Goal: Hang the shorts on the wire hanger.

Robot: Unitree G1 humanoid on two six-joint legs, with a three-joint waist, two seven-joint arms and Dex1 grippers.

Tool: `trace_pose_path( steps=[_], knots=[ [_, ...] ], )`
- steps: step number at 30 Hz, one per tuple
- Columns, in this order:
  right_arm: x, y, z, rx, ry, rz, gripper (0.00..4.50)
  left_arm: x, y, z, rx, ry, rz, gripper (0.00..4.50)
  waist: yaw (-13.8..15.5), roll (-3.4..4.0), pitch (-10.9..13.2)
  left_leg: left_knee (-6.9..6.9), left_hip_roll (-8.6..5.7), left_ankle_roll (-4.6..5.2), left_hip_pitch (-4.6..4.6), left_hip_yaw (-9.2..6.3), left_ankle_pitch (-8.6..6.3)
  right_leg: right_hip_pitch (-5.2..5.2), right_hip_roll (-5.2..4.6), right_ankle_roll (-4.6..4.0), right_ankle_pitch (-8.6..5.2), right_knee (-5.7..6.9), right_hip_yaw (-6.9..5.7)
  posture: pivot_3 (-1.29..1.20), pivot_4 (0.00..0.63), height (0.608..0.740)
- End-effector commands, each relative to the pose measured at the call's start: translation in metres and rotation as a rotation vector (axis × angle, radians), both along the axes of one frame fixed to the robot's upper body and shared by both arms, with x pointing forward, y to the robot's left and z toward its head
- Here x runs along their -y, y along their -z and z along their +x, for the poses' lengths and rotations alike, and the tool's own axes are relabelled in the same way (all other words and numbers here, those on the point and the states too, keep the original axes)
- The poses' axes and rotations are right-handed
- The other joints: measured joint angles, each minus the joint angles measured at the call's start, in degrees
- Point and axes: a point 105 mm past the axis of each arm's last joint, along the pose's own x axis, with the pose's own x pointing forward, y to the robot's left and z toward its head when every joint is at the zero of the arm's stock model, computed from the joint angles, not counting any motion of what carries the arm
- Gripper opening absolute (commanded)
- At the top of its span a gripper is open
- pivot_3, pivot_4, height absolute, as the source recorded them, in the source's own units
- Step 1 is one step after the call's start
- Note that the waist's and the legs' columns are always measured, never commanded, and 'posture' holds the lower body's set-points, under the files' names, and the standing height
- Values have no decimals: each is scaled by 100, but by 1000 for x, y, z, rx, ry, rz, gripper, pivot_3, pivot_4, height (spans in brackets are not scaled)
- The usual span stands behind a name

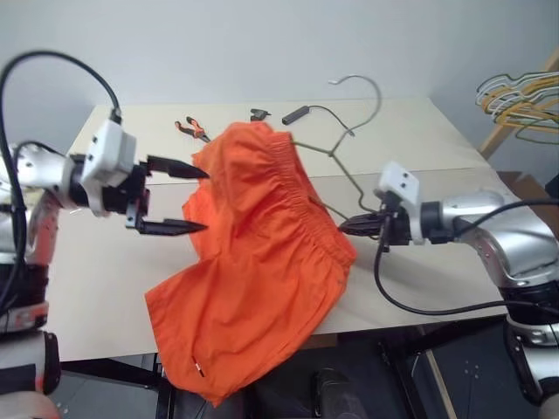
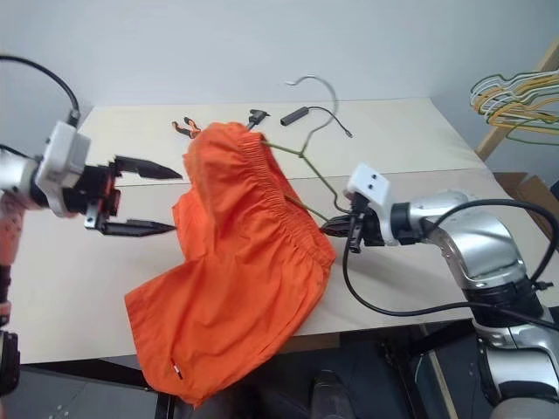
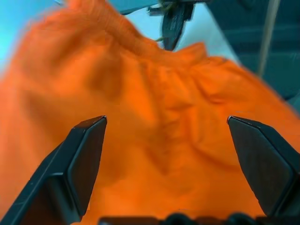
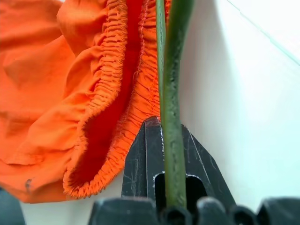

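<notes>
Right gripper (image 1: 342,228) is clamping the hanger (image 1: 348,131) wire; shorts (image 1: 258,262) are draping over it. Left gripper (image 1: 205,200) is hovering beside shorts, fingers wide apart.

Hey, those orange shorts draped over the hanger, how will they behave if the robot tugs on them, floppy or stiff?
Probably floppy: the shorts sag in loose folds from the wire hanger and spill over the table edge. They look light, since the thin wire carries them while the right tool stays pinched on it. A tug may slide them along the smooth wire.
</notes>
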Motion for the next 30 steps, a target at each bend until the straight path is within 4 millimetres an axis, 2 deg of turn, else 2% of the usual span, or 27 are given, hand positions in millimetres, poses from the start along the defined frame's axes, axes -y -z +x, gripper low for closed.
trace_pose_path(
  steps=[1,6,12,21,24,30],
  knots=[
    [-11,-11,-5,69,-70,-84,0,-4,-11,5,79,12,55,4477,-14,0,-6,-1,0,-1,-5,6,1,-7,0,0,0,2,0,-100,49,740],
    [-20,-10,-8,74,-118,-174,0,7,-12,13,102,59,69,4477,-40,2,-12,14,1,-3,-40,23,3,-29,0,2,1,13,-4,-112,42,740],
    [-26,-9,-5,77,-146,-234,0,17,10,18,90,123,188,4477,-135,-3,-34,21,1,-2,-52,23,2,-33,0,11,7,22,-5,-132,36,740],
    [-27,-4,-4,77,-163,-287,0,18,39,33,75,153,416,4477,-155,-1,-42,26,2,-1,-52,26,2,-36,0,11,7,22,-3,-144,41,740],
    [-27,-5,-3,77,-160,-289,0,18,48,35,80,175,470,3909,-184,-1,-43,26,2,1,-52,27,1,-37,0,11,7,27,-2,-150,43,740],
    [-28,-8,-3,76,-159,-294,0,26,51,39,91,195,468,1979,-255,-1,-44,44,4,6,-60,24,-2,-39,0,12,7,28,-3,-161,42,740]
  ],
)
